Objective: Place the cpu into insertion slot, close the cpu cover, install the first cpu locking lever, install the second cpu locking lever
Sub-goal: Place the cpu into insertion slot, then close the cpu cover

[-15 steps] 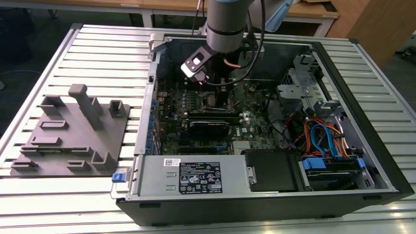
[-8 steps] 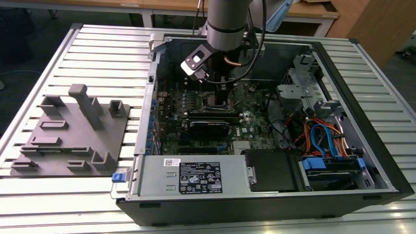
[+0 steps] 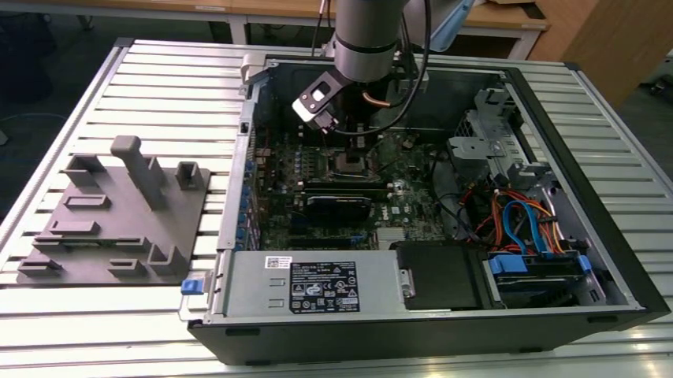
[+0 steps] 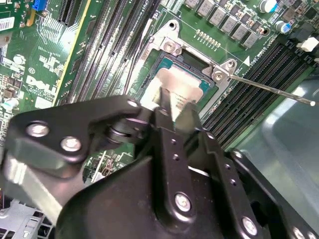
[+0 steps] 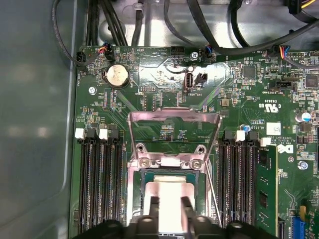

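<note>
My end effector (image 5: pixel 171 206) hovers over the cpu (image 5: pixel 172 186) in the slot (image 5: pixel 133 194), cover (image 5: pixel 174 116) raised; I cannot tell its grip.

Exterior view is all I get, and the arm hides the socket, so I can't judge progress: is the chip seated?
Observer: Yes; in the first wrist view the chip lies in the socket, the gripper right over it.
Operator: Cover down?
Observer: No; the cover is swung open, clear of the chip.
Operator: Levers?
Observer: In the second wrist view one thin lever sticks out free, seemingly unlatched.
</note>
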Robot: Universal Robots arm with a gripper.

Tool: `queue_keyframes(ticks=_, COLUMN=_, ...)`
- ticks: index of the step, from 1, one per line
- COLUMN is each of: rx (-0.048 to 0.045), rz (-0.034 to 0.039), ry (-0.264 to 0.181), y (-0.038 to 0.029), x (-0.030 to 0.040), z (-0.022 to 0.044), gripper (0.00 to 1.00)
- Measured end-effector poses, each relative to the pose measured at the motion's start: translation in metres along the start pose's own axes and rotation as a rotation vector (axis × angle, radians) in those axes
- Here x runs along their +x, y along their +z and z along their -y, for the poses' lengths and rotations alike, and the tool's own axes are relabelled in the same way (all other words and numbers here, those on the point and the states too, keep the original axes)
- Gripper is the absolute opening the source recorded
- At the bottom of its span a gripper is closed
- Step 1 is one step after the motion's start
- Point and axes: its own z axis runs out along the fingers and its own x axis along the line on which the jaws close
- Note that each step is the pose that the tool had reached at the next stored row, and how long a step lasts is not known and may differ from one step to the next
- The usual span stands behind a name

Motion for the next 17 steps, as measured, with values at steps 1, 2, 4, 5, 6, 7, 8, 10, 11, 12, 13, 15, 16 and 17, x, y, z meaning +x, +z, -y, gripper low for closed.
queue_keyframes(ticks=1, rx=0.0001, rz=0.0, ry=0.0, y=0.0, x=0.0, z=0.0, gripper=0.24)
queue_keyframes(ticks=2, rx=0.0002, rz=0.0, ry=0.0, y=0.0, x=0.0, z=0.0, gripper=0.24)
queue_keyframes(ticks=4, rx=0.0003, rz=-0.0001, ry=0.0, y=0.0, x=0.0, z=0.0, gripper=0.12)
queue_keyframes(ticks=5, rx=0.0003, rz=-0.0003, ry=0.0, y=0.0, x=0.0, z=0.0, gripper=0.12)
queue_keyframes(ticks=6, rx=0.0004, rz=-0.0003, ry=0.0, y=0.0, x=0.0, z=0.0, gripper=0.1)
queue_keyframes(ticks=7, rx=0.0005, rz=-0.0004, ry=0.0, y=0.0, x=0.0, z=0.0, gripper=0.1)
queue_keyframes(ticks=8, rx=0.0005, rz=-0.0004, ry=0.0, y=0.0, x=0.0, z=0.0, gripper=0.1)
queue_keyframes(ticks=10, rx=0.0009, rz=-0.0006, ry=0.0, y=0.0, x=0.0, z=0.0, gripper=0.1)
queue_keyframes(ticks=11, rx=0.0012, rz=-0.0009, ry=0.0, y=0.0, x=0.0, z=0.0, gripper=0.1)
queue_keyframes(ticks=12, rx=0.0012, rz=-0.001, ry=0.0, y=0.0, x=0.0, z=0.0, gripper=0.1)
queue_keyframes(ticks=13, rx=0.0013, rz=-0.001, ry=0.0, y=0.0, x=0.0, z=0.0, gripper=0.1)
queue_keyframes(ticks=15, rx=0.0014, rz=-0.0012, ry=0.0, y=0.0, x=0.0, z=0.0, gripper=0.1)
queue_keyframes(ticks=16, rx=0.0015, rz=-0.0012, ry=0.0, y=0.0, x=0.0, z=0.0, gripper=0.1)
queue_keyframes(ticks=17, rx=0.0016, rz=-0.0012, ry=0.0, y=0.0, x=0.0, z=0.0, gripper=0.1)
